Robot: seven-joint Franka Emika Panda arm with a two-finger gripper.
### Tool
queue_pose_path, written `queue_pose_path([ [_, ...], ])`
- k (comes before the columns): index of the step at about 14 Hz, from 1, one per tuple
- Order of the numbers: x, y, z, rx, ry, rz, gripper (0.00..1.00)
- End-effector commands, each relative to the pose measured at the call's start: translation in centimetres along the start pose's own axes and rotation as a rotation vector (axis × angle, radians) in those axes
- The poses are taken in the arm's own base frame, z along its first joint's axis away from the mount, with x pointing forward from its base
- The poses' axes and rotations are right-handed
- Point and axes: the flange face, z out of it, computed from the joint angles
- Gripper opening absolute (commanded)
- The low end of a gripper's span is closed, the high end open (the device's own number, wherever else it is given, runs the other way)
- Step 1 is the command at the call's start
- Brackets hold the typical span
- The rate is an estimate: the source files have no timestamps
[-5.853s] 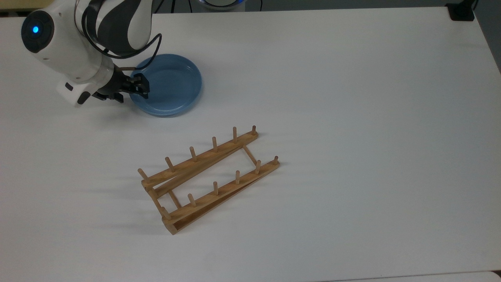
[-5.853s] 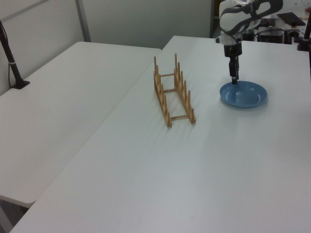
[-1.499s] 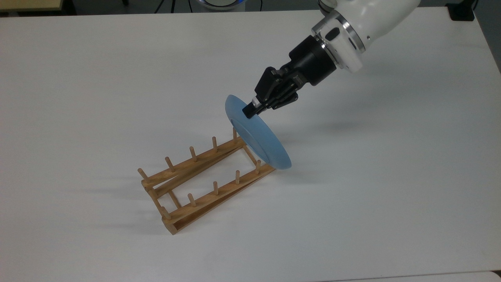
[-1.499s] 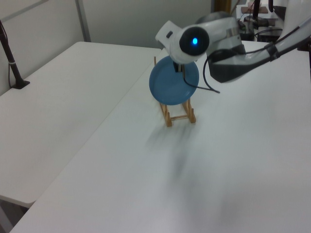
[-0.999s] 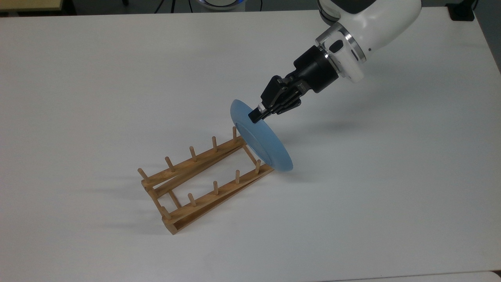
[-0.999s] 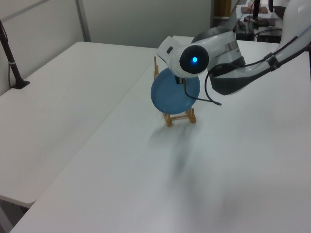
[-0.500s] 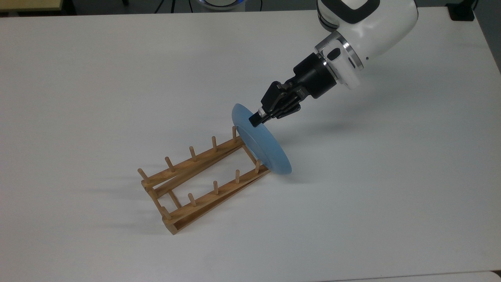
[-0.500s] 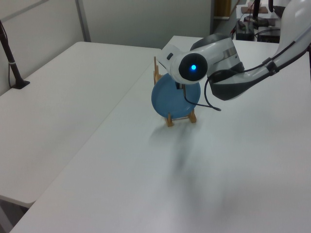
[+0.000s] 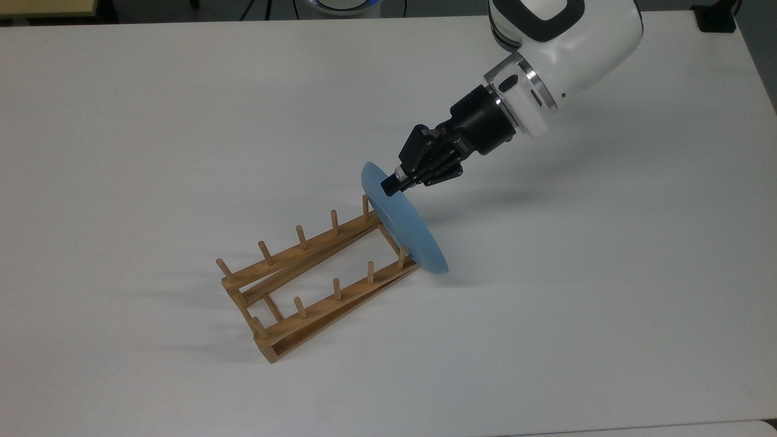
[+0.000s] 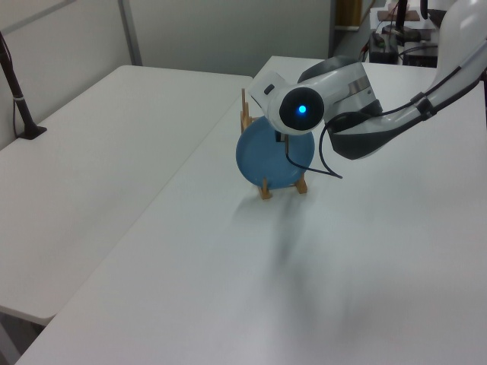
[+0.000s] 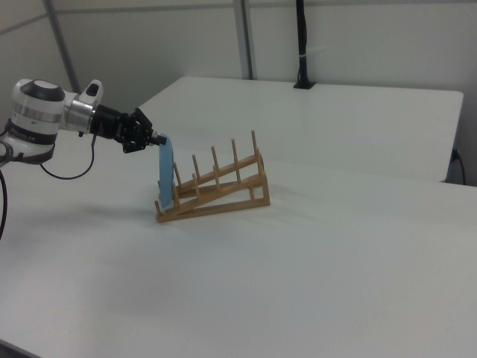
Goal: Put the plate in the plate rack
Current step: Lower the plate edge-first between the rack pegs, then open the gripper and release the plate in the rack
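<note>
The light-blue plate (image 9: 408,232) stands on edge at the wooden plate rack's (image 9: 315,280) right end in the top view, low over the rails. It covers the end pegs, so I cannot tell which side of them it sits on. My gripper (image 9: 392,184) is shut on the plate's upper rim, reaching in from the top view's upper right. In the right view the plate (image 11: 165,177) hangs nearly upright at the rack's (image 11: 220,188) low left end, under the gripper (image 11: 157,139). In the left view the plate (image 10: 266,161) faces the camera in front of the rack (image 10: 264,188).
The rack lies diagonally on a white table (image 9: 576,303) with open surface around it. A black mount (image 9: 715,18) sits at the table's far right corner. A second white table (image 10: 99,152) adjoins it, with a black post (image 10: 19,99) clamped at its edge.
The plate was lifted off the table, carried to the rack and turned on edge. Over the last second it has sunk lower onto the rack's end, and the rack has shifted slightly.
</note>
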Motion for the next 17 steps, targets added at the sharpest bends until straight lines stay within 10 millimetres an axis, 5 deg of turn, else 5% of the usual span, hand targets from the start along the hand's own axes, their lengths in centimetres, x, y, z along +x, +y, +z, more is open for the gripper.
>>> queue_pose_path([
  [1, -0.5, -1.2, 1.0, 0.027, -0.022, 0.021, 0.06],
  [3, -0.5, -1.4, 1.7, 0.026, -0.031, 0.018, 0.22],
  [7, -0.5, -1.8, 2.3, 0.041, -0.018, 0.024, 1.0],
  [17, 0.0, 0.2, -0.4, 0.288, -0.09, 0.229, 1.0],
])
